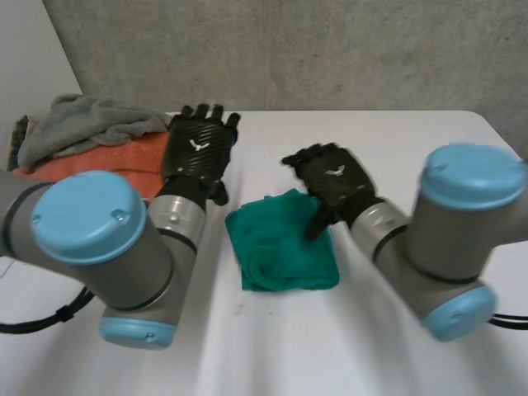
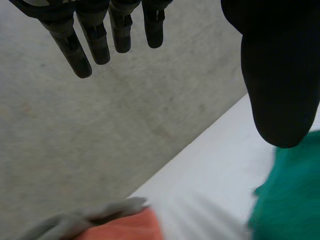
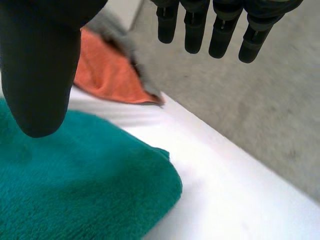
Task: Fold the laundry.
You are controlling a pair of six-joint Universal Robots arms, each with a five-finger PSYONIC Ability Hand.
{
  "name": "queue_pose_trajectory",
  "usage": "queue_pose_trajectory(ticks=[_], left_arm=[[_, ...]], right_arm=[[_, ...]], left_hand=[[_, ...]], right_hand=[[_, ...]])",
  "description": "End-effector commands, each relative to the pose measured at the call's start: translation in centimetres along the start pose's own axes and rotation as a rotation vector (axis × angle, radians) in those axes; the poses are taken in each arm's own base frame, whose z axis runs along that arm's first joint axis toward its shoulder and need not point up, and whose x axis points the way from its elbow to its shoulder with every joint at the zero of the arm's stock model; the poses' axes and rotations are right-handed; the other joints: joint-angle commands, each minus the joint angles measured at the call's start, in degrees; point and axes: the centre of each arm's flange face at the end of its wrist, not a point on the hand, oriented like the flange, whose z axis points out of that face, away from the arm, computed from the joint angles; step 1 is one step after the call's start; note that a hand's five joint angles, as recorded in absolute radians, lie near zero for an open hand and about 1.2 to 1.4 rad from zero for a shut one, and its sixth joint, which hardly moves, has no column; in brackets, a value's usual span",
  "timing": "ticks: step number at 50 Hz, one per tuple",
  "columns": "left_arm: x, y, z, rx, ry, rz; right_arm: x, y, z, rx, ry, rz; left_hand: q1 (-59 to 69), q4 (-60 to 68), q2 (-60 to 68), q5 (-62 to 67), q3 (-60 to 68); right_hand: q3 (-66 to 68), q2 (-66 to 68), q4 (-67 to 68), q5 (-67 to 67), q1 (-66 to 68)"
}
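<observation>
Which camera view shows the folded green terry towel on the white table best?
The head view: the folded green terry towel lies whole there, with only the right hand overlapping its far edge. The right wrist view shows one rounded corner close up; the left wrist view, just an edge.

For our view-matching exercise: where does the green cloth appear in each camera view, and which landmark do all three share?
Head view: green cloth mid-table, at the right hand's thumb.
Left wrist view: green cloth beside the left hand's thumb.
Right wrist view: green cloth under the right hand's thumb.
Shared landmark: the orange cloth.
</observation>
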Motion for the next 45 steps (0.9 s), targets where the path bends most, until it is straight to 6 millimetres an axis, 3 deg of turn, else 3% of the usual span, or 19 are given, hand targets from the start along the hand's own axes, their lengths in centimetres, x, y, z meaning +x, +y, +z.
queue_pose_trajectory(ticks=[1,8,16,21,25,28,30,33,38,45], left_arm=[[4.7,1.9,-0.2,-0.152,0.152,-0.104],[6.1,5.9,-0.8,-0.372,0.189,-0.105],[5.6,7.9,-1.3,-0.47,0.152,0.023],[5.0,8.2,-1.2,-0.481,0.141,0.105],[5.0,7.9,-1.4,-0.474,0.15,0.108],[4.6,5.9,-1.2,-0.415,0.137,0.089],[3.7,3.6,-0.9,-0.349,0.113,0.065],[3.0,1.9,-0.9,-0.296,0.095,0.047],[2.8,-0.3,-1.6,-0.205,0.147,0.016],[2.6,-1.9,-2.7,-0.137,0.305,-0.015]], right_arm=[[1.3,1.4,-0.4,-0.153,-0.076,0.226],[1.6,4.6,2.3,-0.237,-0.08,0.248],[1.4,8.4,3.8,-0.349,-0.081,0.209],[1.9,8.0,3.6,-0.362,-0.021,0.098],[2.5,5.0,2.9,-0.281,0.026,0.059],[3.1,3.3,2.0,-0.209,0.052,0.047],[3.2,2.6,1.3,-0.167,0.07,0.044],[3.3,2.4,0.5,-0.138,0.086,0.051],[4.0,4.1,-1.6,-0.194,0.13,0.15],[2.3,7.1,-3.0,-0.257,0.054,0.229]], left_hand=[[1.46,0.79,0.82,-0.32,0.51],[2.63,1.96,2.0,0.85,1.68],[2.8,2.13,2.17,1.02,1.85],[2.8,2.13,2.16,1.02,1.85],[2.47,1.8,1.83,0.69,1.52],[2.3,1.63,1.66,0.52,1.35],[1.63,0.96,0.99,-0.15,0.68],[0.79,0.12,0.15,-0.99,-0.16],[0.28,-0.39,-0.36,-1.5,-0.67],[0.95,0.28,0.31,-0.83,0.0]], right_hand=[[-1.53,-1.37,-1.53,-0.24,-2.01],[-0.69,-0.53,-0.69,0.6,-1.17],[0.15,0.31,0.15,1.44,-0.33],[4.68,4.84,4.68,5.97,4.2],[6.55,6.71,6.55,7.84,6.07],[6.38,6.54,6.38,7.67,5.9],[5.71,5.87,5.71,7.0,5.23],[5.37,5.53,5.37,6.66,4.89],[5.54,5.7,5.54,6.83,5.06],[6.04,6.2,6.04,7.33,5.56]])
